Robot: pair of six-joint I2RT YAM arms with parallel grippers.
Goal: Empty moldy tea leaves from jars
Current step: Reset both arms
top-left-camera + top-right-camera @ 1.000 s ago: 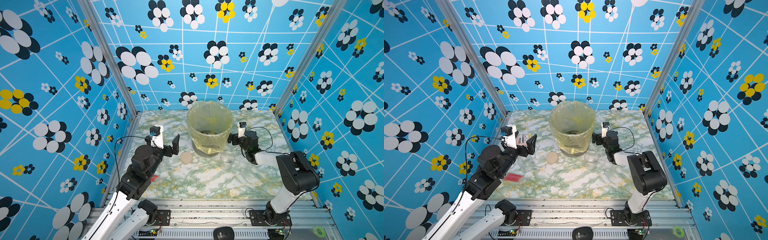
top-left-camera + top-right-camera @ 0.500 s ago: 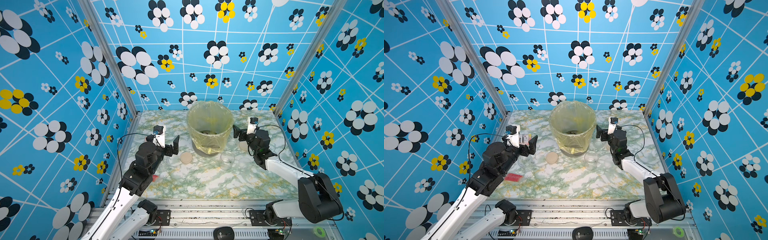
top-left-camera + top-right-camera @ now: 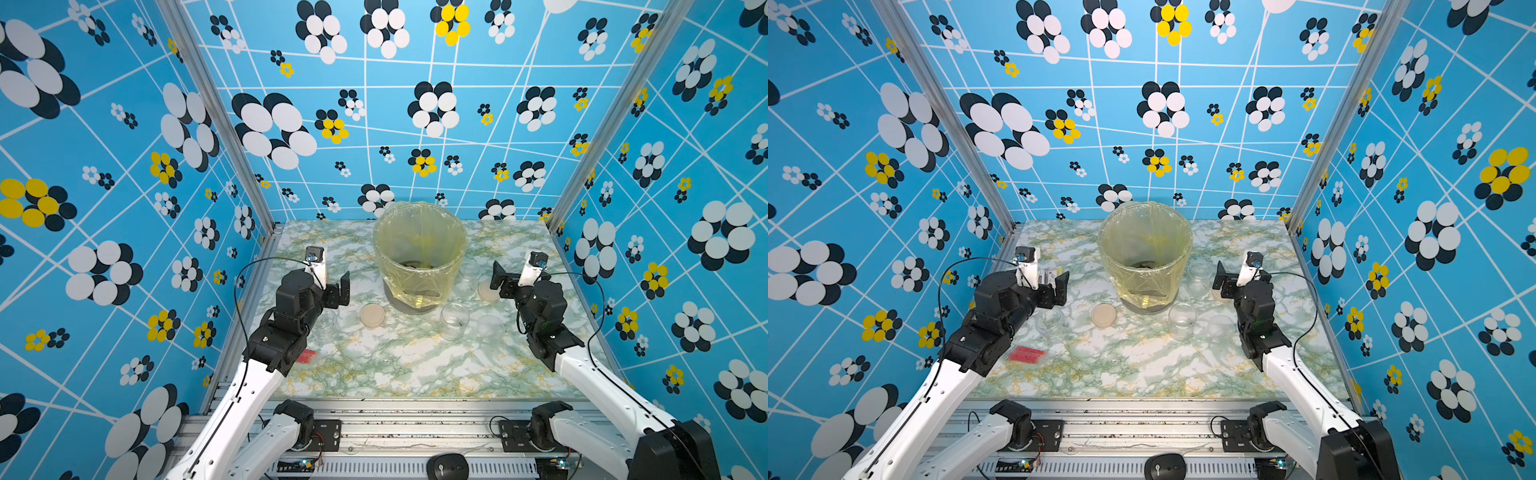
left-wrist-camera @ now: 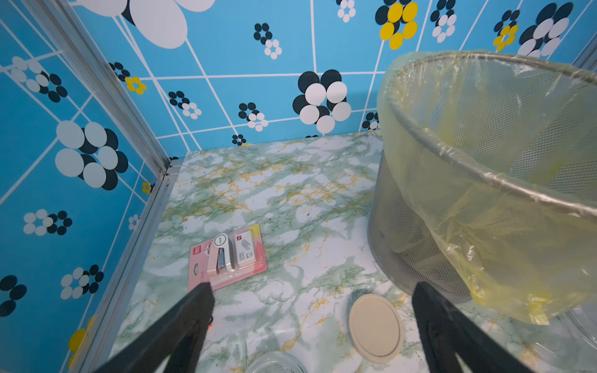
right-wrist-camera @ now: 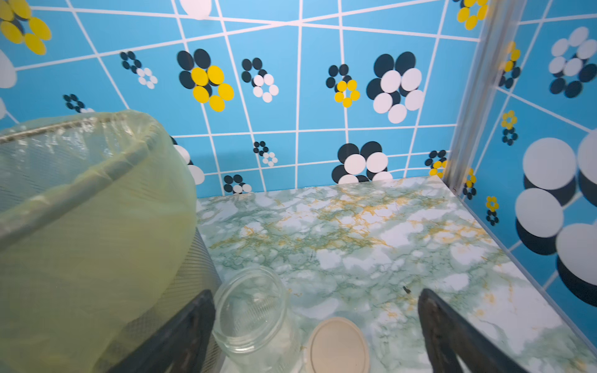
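Observation:
Three clear jars stand open and look empty: one (image 3: 455,320) in front of the bin, one (image 3: 469,274) at the bin's right, one (image 3: 324,322) by my left arm. Dark tea leaves (image 3: 411,264) lie at the bottom of the bin (image 3: 419,216), which is lined with a yellow bag. Two beige lids (image 3: 372,316) (image 3: 488,291) and a translucent lid (image 3: 490,326) lie flat on the table. My left gripper (image 3: 332,286) (image 4: 313,287) hovers open over the left jar (image 4: 274,363). My right gripper (image 3: 505,280) (image 5: 316,294) is open above a jar (image 5: 252,316) and a lid (image 5: 337,345), holding nothing.
A pink blister pack (image 4: 226,255) lies at the left of the marble table (image 3: 1142,374). A small red packet (image 3: 1026,354) lies by the left arm. The mesh bin (image 4: 420,258) stands close to both grippers. Blue patterned walls enclose three sides.
My right gripper has drawn back from the bin's side toward the right, its jaws opening fully, leaving the jar standing. The left arm shifted slightly and stayed open.

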